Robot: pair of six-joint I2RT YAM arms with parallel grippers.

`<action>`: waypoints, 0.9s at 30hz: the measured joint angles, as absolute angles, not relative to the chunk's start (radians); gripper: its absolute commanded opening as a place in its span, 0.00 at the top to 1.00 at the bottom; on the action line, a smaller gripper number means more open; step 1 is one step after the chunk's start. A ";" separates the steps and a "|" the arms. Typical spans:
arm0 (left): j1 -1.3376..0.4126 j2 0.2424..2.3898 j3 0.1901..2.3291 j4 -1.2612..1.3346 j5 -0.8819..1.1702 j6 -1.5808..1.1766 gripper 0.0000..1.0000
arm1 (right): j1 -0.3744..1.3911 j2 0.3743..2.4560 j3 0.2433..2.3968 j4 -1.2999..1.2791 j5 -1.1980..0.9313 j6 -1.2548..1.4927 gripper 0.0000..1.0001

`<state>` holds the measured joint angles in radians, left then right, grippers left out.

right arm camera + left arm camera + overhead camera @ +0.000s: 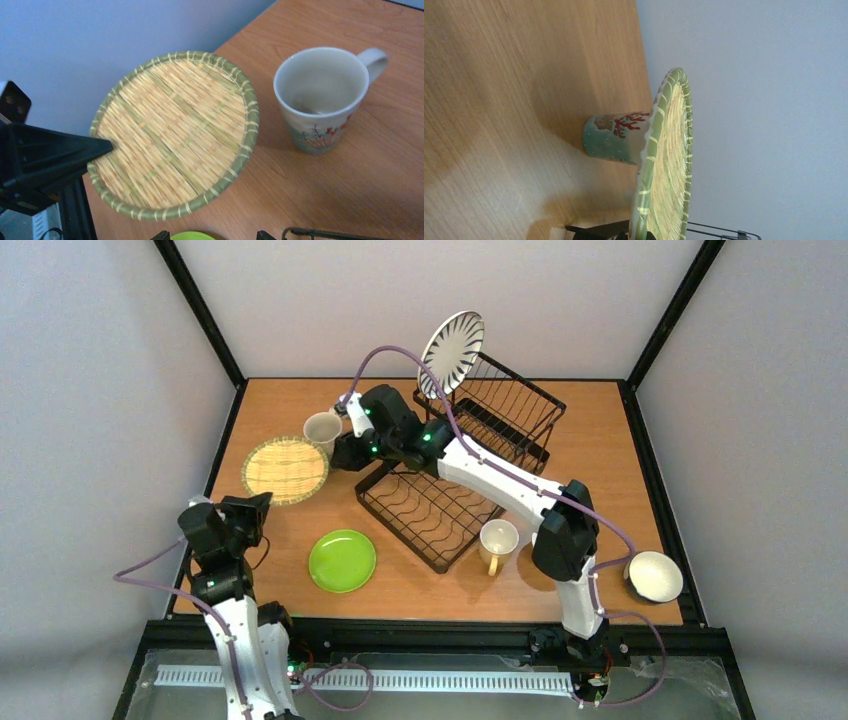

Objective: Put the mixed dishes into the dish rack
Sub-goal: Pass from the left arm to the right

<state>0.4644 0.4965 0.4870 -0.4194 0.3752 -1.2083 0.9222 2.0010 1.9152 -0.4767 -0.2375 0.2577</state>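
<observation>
Left end effector (pixel 262 502) clamps the woven bamboo plate (pixel 286 470) by its rim, centre-left, right at the desk (pixel 600 440) edge. Right end effector (pixel 345 452) gapes wide, squeezed between mug (pixel 322 427) and dish rack (pixel 398 532). In the left wrist view the plate partly hides that mug.

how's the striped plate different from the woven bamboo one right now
Pose: the striped plate stands on edge at the far left corner of the dish rack, while the bamboo plate is held above the table by the left gripper near its left edge. Look: the striped plate has black and white radial stripes; the bamboo plate is tan weave with a green rim. Both are round plates.
</observation>
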 measured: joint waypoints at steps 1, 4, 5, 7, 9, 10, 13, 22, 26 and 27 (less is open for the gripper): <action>0.464 0.489 0.488 -0.419 0.380 -1.214 1.00 | 0.922 2.004 1.927 -0.477 -0.242 0.263 0.01; 0.460 0.471 0.488 -0.419 0.392 -1.234 1.00 | 0.922 2.008 1.951 -0.479 -0.250 0.279 0.01; 0.457 0.463 0.488 -0.419 0.397 -1.242 1.00 | 0.922 2.010 1.958 -0.479 -0.252 0.285 0.01; 0.453 0.453 0.488 -0.418 0.403 -1.254 1.00 | 0.922 2.015 1.963 -0.479 -0.255 0.294 0.01; 0.449 0.447 0.488 -0.416 0.411 -1.263 1.00 | 0.922 2.020 1.963 -0.482 -0.257 0.302 0.01; 0.446 0.444 0.488 -0.413 0.416 -1.268 1.00 | 0.922 2.025 1.965 -0.484 -0.260 0.307 0.01; 0.441 0.438 0.488 -0.406 0.424 -1.283 1.00 | 0.921 2.045 1.982 -0.485 -0.266 0.319 0.01; 0.426 0.420 0.492 -0.356 0.453 -1.332 1.00 | 0.905 2.071 2.035 -0.493 -0.278 0.357 0.00; 0.418 0.419 0.492 -0.336 0.464 -1.350 1.00 | 0.896 2.071 2.042 -0.480 -0.288 0.372 0.01; 0.417 0.419 0.492 -0.330 0.467 -1.357 1.00 | 0.892 2.073 2.042 -0.480 -0.294 0.377 0.01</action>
<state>0.4168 0.4187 0.4919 -0.3302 0.4675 -1.3567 0.8917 2.0731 2.0422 -0.4801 -0.2943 0.3775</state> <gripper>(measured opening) 0.067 0.994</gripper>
